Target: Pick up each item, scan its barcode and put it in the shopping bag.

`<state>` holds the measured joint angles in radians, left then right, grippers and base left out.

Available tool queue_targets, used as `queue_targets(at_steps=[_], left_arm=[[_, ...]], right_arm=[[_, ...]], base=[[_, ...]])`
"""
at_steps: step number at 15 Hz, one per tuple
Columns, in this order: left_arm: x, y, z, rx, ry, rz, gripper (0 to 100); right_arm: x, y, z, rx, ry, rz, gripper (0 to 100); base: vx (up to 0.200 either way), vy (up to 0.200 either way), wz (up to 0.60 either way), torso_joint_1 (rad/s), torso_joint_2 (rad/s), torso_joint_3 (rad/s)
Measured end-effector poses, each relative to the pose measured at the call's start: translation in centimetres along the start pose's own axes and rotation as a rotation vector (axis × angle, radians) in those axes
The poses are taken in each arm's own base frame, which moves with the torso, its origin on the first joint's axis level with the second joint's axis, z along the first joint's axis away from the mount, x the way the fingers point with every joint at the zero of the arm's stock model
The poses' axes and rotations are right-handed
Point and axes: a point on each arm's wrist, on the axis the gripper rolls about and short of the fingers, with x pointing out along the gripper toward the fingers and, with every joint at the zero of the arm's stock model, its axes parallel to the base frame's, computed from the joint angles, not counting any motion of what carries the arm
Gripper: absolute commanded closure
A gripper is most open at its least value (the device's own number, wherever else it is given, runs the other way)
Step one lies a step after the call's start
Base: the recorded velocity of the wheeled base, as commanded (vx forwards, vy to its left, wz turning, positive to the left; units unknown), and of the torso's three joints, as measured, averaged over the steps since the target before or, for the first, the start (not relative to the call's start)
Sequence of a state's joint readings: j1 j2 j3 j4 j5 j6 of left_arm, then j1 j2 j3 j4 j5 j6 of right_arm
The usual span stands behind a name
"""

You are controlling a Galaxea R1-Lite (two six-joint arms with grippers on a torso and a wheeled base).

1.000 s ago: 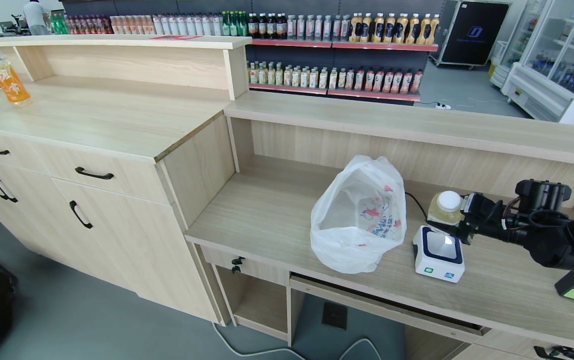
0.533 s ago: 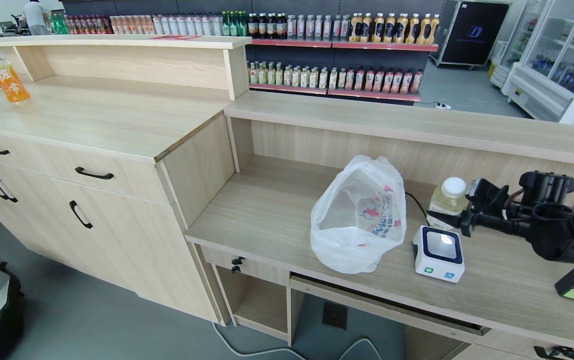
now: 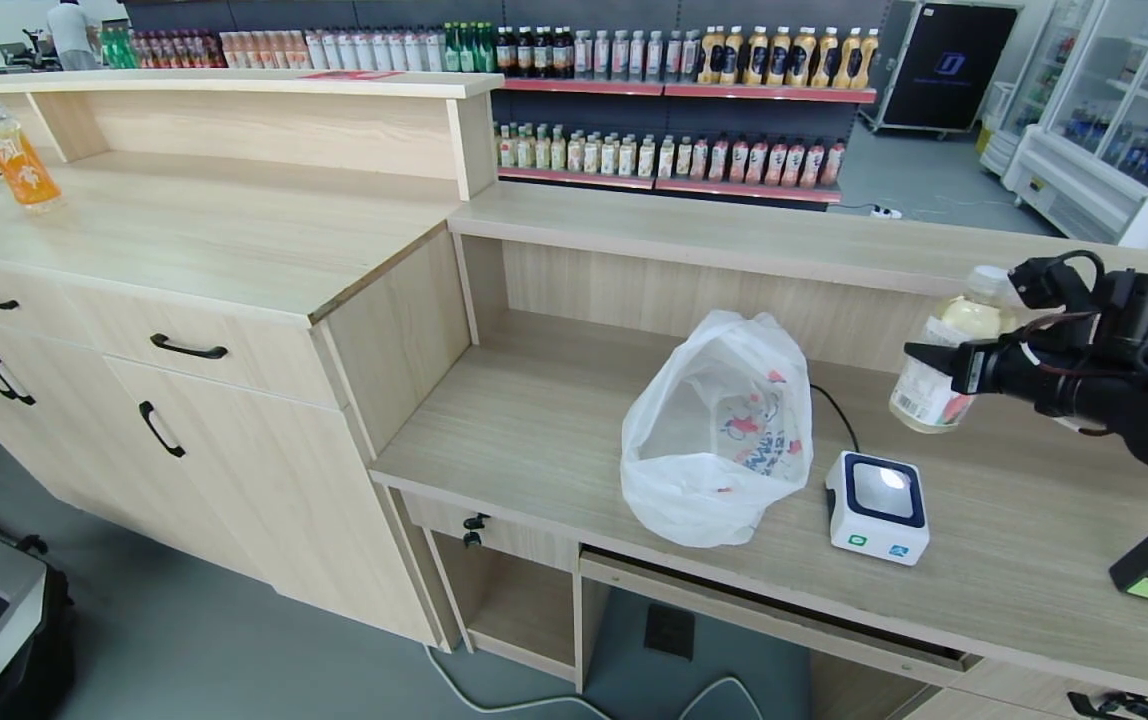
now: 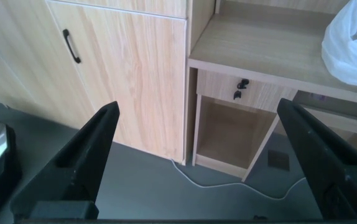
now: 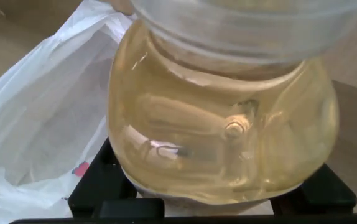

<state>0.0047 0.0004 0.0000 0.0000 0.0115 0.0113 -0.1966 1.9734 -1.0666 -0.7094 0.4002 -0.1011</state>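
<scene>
Above the counter [image 3: 534, 420], the right gripper [image 3: 974, 325] is clamped on a tilted bottle [image 3: 929, 395] of pale yellow drink with a white cap; its white label carries red print too small to read. Beneath stands the white scanner [image 3: 877, 505], with the open shopping bag [image 3: 719, 430] just beside it, its red-and-blue print illegible. The left gripper [image 4: 197, 155] is spread wide, empty.

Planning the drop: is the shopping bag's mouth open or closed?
Open: the shopping bag gapes upward, its pale inside visible in the head view.
</scene>
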Motion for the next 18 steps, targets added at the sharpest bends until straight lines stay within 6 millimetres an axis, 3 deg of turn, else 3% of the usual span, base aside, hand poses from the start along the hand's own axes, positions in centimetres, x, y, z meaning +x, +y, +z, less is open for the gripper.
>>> queue_targets(at_steps=[1,3,5,10,15,18], left_arm=[[0.0,0.0,0.0,0.0,0.0,0.0,0],[0.0,0.0,0.0,0.0,0.0,0.0,0],[0.0,0.0,0.0,0.0,0.0,-0.001,0],[0.0,0.0,0.0,0.0,0.0,0.0,0],[0.0,0.0,0.0,0.0,0.0,0.0,0],[0.0,0.0,0.0,0.0,0.0,0.0,0]], right_arm=[[-0.3,0.3,0.5,0.03,-0.003,-0.034,100],[-0.5,0.5,1.1,0.089,-0.013,-0.283,100],[-0.5,0.9,1.0,0.049,0.005,-0.404,100],[-0.4,1.3,0.6,-0.155,0.028,-0.415,100],[-1.0,1.8,0.5,-0.242,0.01,-0.417,100],[-1.0,2.5,0.7,-0.268,-0.023,-0.386,100]], base=[[0.0,0.0,0.0,0.0,0.0,0.0],[0.0,0.0,0.0,0.0,0.0,0.0],[0.0,0.0,0.0,0.0,0.0,0.0],[0.0,0.0,0.0,0.0,0.0,0.0],[0.0,0.0,0.0,0.0,0.0,0.0],[0.0,0.0,0.6,0.001,0.0,0.005]])
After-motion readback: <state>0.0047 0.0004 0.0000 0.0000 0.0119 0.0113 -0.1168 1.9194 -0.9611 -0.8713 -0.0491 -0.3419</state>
